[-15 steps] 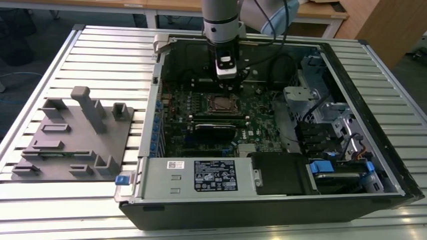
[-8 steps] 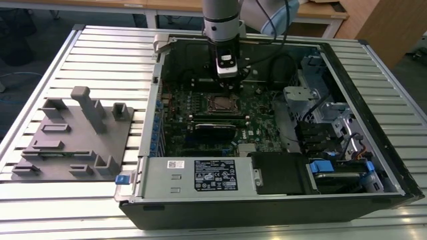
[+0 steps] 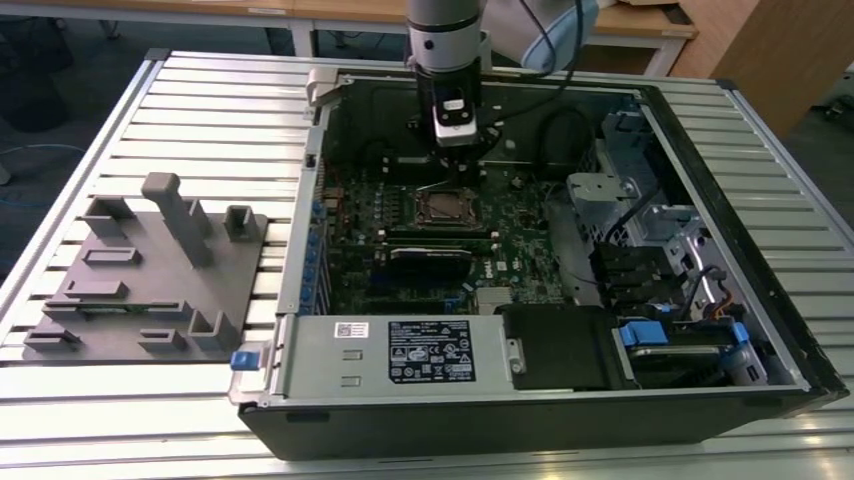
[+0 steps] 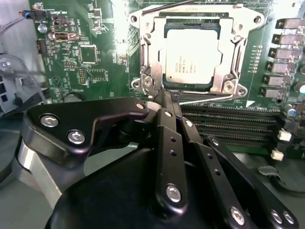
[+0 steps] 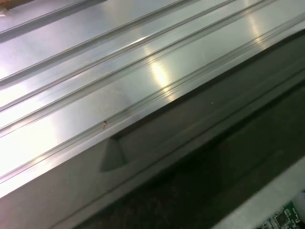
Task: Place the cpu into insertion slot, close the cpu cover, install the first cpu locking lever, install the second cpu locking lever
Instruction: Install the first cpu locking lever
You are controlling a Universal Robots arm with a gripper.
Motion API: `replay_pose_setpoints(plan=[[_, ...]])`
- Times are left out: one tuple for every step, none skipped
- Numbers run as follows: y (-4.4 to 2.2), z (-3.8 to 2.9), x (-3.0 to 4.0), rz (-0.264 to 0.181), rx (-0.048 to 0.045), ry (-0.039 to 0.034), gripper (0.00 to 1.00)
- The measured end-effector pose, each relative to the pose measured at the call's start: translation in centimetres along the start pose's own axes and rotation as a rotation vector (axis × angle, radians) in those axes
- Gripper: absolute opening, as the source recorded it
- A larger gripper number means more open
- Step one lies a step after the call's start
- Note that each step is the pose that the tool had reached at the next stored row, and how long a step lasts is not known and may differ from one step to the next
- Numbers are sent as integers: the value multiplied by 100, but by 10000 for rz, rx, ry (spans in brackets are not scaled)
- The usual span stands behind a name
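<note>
Fingers [image 4: 167, 106] of the gripper [image 4: 167, 98] are drawn together to a narrow point, pressed at the near corner of the cpu cover [image 4: 145, 62], just where a thin locking lever [image 4: 205, 99] runs along the socket's near edge; whether they actually pinch that wire I cannot tell. Just beyond the fingertips the cpu [image 4: 190, 57] already lies flat in the insertion slot [image 3: 443, 208], its pale metal top showing through the cover's window, and the frame looks folded down over it, presumably so the levers can clamp it. Right under the fingers run the long memory slots [image 4: 238, 125]. In the exterior view the arm reaches straight down into the open computer case [image 3: 747, 130], whose motherboard [image 3: 400, 240] carries the socket.
</note>
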State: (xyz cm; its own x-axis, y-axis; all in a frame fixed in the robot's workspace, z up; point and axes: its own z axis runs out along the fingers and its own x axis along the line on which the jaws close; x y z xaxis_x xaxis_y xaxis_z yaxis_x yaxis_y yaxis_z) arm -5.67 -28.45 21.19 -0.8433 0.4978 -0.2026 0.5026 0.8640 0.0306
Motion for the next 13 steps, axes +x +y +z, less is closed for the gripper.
replay_pose_setpoints(plan=[[2, -17, -4, 2, -9, 1, 10], [1, -38, -8, 2, -8, 3, 10], [1, -62, -13, 2, -9, 6, 10], [2, -81, -17, 3, -17, 9, 10], [2, -101, -21, 4, -23, 13, 10], [3, -122, -25, 5, -27, 17, 10], [4, -144, -30, 7, -34, 20, 10], [4, -166, -35, 8, -39, 24, 10], [5, -188, -39, 9, -44, 27, 10], [6, -212, -44, 11, -51, 30, 10], [6, -234, -49, 12, -56, 34, 10], [7, -255, -53, 14, -62, 38, 10], [7, -275, -57, 15, -69, 41, 10]])
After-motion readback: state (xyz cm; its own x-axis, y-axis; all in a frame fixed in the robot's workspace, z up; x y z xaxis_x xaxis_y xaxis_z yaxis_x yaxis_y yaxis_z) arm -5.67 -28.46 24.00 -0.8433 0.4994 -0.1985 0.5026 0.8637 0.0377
